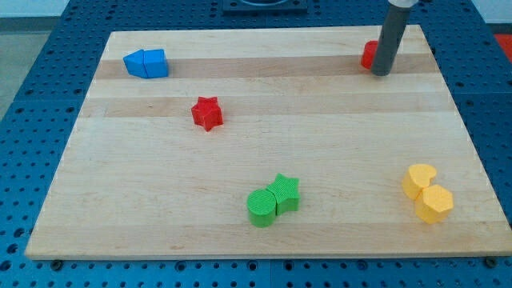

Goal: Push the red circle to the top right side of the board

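The red circle (369, 54) sits near the view's top right of the wooden board (120, 184). It is partly hidden behind the dark rod. My tip (382, 72) rests on the board right against the red circle's right side. Only the circle's left part shows.
A red star (207, 113) lies left of centre. Two blue blocks (146, 63) touch each other at the top left. A green circle (261, 208) and a green star (285, 193) touch near the bottom centre. Two yellow blocks (427, 193) sit together at the bottom right.
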### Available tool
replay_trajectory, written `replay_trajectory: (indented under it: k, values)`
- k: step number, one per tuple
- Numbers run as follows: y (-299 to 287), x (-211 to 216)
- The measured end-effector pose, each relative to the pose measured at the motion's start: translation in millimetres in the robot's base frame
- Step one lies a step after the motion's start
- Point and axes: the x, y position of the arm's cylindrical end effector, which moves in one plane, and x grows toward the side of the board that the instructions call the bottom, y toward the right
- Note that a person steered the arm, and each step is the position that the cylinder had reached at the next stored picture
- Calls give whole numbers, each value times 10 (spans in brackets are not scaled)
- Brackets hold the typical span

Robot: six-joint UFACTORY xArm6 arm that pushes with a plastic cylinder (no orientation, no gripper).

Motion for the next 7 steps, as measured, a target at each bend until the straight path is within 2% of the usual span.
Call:
replay_trajectory:
  k: [1,3,5,7]
  values:
    - [0,5]
    - [-28,299]
    - [-245,204]
    - [-108,-64]
